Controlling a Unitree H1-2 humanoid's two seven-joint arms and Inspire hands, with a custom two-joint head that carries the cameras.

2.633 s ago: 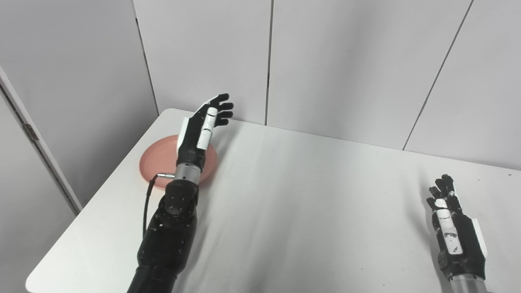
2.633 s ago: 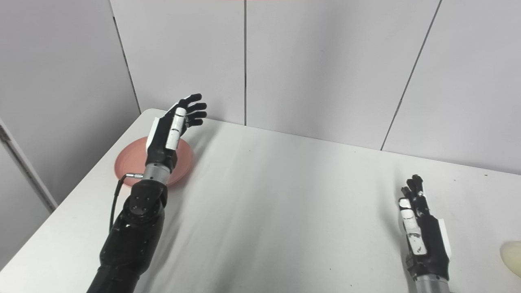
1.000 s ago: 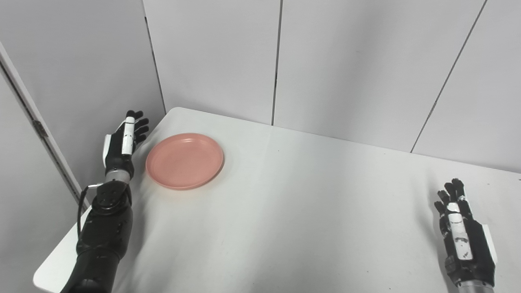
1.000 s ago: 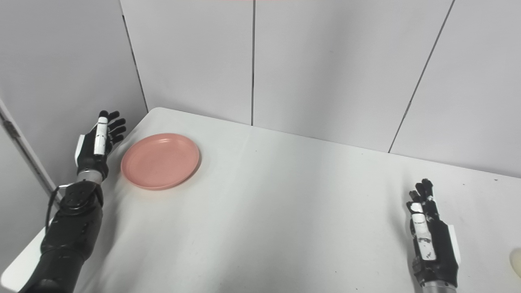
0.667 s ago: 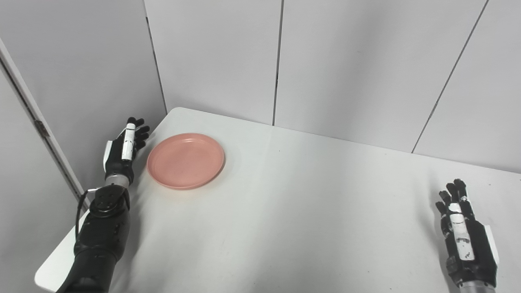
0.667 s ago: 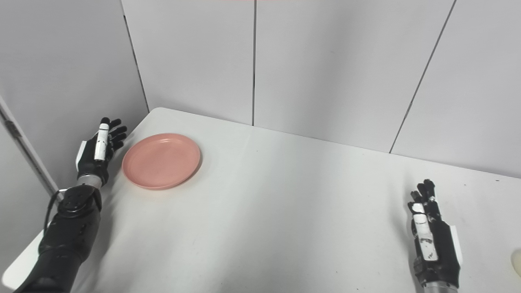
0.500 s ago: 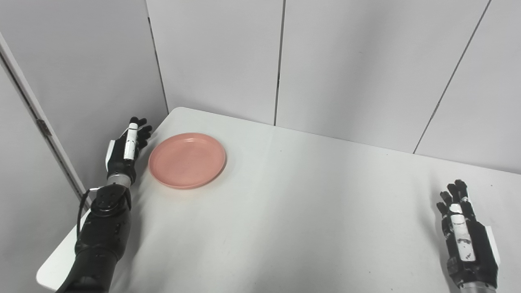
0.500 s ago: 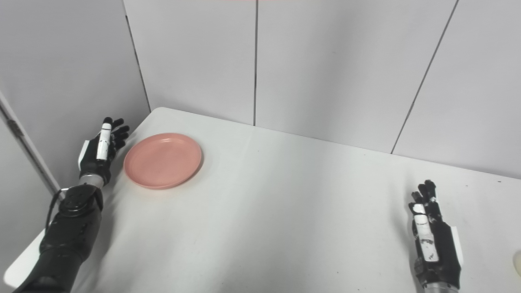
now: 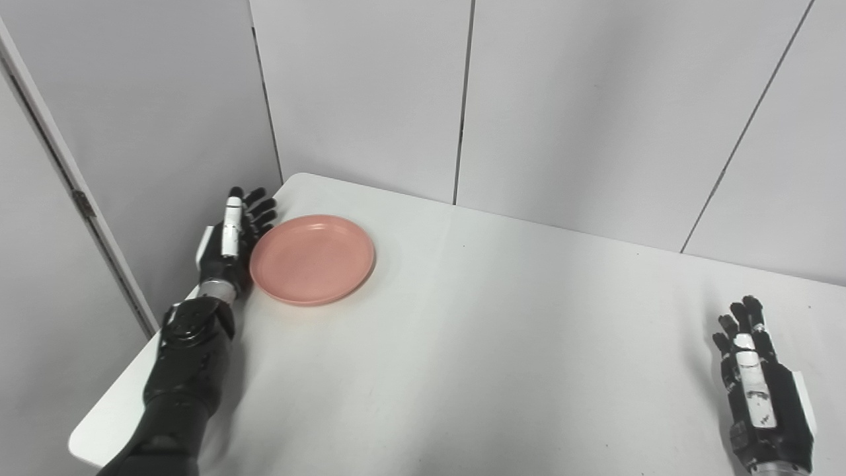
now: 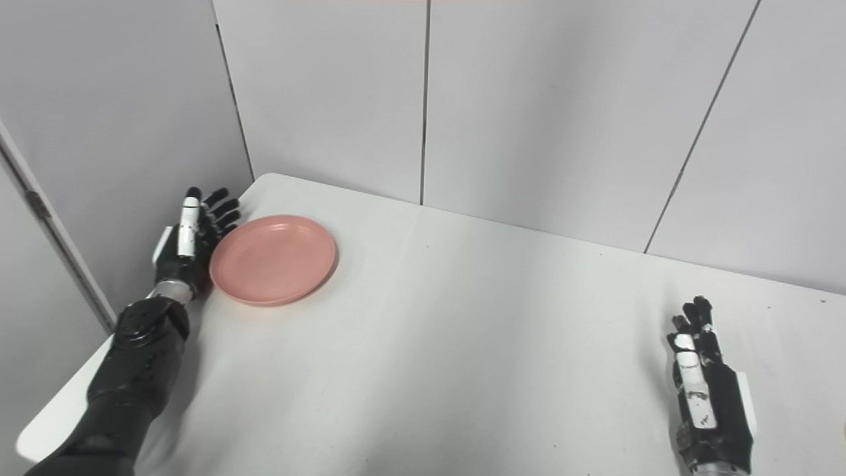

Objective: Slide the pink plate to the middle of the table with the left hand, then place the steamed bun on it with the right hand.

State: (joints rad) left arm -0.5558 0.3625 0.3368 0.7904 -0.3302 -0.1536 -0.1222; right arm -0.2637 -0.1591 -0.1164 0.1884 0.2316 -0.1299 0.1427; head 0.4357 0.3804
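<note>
1. The white counter [image 9: 462, 344] fills the lower part of both views, backed by grey wall panels; most of its surface, the middle included, is bare.
2. The pink plate [image 9: 312, 259] lies flat near the far left corner of the counter, well apart from the middle where the task wants it.
3. The left hand [image 9: 227, 241] stands on edge at the plate's left rim, palm toward the plate, just beside it or touching; I cannot tell which. Its fingers [image 9: 261, 206] are released and spread, grasping nothing.
4. The right hand [image 10: 708, 390] rests near the counter's right front edge, far from the plate, fingers apart and holding nothing.
5. The steamed bun does not show clearly in either view; a pale sliver at the right border of the right eye view may be it, too little to tell.
6. The move ahead turns on one relation: the plate lies to the right of the left hand's palm, and the middle of the counter lies further right and nearer the robot, so a push from the left rim would carry it there.
</note>
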